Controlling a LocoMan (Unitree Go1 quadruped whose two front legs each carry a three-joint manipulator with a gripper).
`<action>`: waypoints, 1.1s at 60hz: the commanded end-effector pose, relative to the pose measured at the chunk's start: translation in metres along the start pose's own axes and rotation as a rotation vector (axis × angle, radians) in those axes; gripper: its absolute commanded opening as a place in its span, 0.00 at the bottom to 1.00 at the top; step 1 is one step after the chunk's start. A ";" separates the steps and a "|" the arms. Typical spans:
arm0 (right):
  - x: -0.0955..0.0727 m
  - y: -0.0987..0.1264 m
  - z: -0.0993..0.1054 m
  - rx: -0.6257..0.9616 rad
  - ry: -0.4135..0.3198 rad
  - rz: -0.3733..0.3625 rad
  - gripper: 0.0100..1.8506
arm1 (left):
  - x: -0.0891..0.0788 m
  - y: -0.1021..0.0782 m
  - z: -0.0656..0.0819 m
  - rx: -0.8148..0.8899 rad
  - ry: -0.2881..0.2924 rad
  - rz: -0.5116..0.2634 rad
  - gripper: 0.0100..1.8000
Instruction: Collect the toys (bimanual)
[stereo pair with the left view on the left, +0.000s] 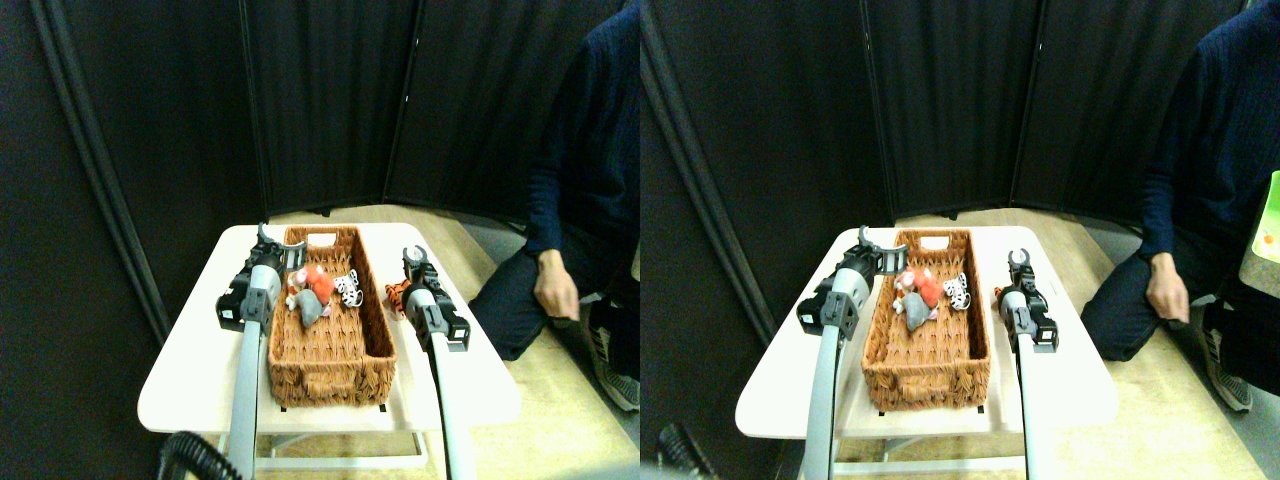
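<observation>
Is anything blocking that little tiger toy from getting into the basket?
Only the basket's right wall. The orange tiger toy lies on the table just outside it, beside the right gripper. It would probably need lifting over that rim; nothing else visible stands between.

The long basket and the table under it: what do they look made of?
The basket looks like woven brown wicker: its walls and floor show a plaited, ribbed weave, matte. The table looks like smooth off-white laminate or painted board, with rounded corners and a slight sheen; which of the two cannot be told.
</observation>
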 end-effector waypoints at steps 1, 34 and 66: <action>0.001 0.000 0.001 0.005 0.031 0.021 0.16 | -0.009 -0.012 0.014 0.056 -0.074 -0.101 0.43; 0.000 -0.012 0.002 0.035 0.147 -0.022 0.33 | -0.031 0.035 0.074 0.186 -0.320 -0.096 0.18; -0.002 -0.030 -0.016 0.109 0.240 -0.089 0.31 | -0.016 0.091 0.073 0.140 -0.487 0.019 0.18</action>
